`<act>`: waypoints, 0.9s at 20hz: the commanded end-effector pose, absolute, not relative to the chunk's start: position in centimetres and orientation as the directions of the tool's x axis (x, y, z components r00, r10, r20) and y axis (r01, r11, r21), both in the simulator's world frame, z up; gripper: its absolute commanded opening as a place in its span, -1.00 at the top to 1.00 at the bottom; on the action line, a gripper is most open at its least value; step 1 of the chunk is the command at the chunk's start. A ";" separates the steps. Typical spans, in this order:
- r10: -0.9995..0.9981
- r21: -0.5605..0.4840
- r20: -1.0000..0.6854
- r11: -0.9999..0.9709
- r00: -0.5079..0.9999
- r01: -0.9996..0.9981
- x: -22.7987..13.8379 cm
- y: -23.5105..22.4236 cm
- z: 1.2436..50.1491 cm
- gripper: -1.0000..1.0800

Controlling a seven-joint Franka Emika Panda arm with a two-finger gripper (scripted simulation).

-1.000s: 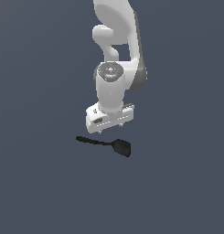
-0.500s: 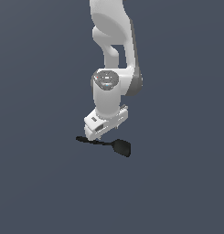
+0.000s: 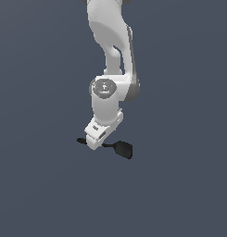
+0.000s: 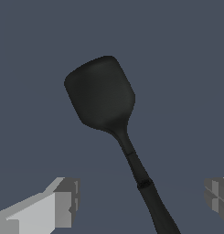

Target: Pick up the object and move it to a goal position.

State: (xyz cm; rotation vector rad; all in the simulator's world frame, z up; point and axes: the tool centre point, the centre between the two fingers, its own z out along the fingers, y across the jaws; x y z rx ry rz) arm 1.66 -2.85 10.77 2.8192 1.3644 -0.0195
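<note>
Now | spatula lies flat below frame centre, long axis sideways, blade toward the exterior view's right | gripper fingers apart, straddling its handle, not clamped.

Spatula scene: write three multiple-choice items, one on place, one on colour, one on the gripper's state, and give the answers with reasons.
1. In the wrist view, where does the spatula handle lie?
A. between the two fingers
B. outside both fingers
C. on top of one finger

2. What colour is the spatula?
A. white
B. black
C. red

3. How does the gripper stand?
A. shut on the handle
B. open, fingers apart from the handle
C. out of view

Answers:
1. A: the handle runs down between the two fingers.
2. B: blade and handle are black in both views against the grey ground.
3. B: in the wrist view, bare ground shows between each finger and the handle.
</note>
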 end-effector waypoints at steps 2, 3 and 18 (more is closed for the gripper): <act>0.839 0.002 -0.014 -0.544 0.544 0.839 1.8 -3.2 10.0 -0.92; 0.853 0.001 -0.014 -0.522 0.522 0.853 1.8 -3.4 9.8 -0.92; 0.976 -0.001 -0.003 -0.217 0.217 0.976 2.3 -4.7 7.2 -0.92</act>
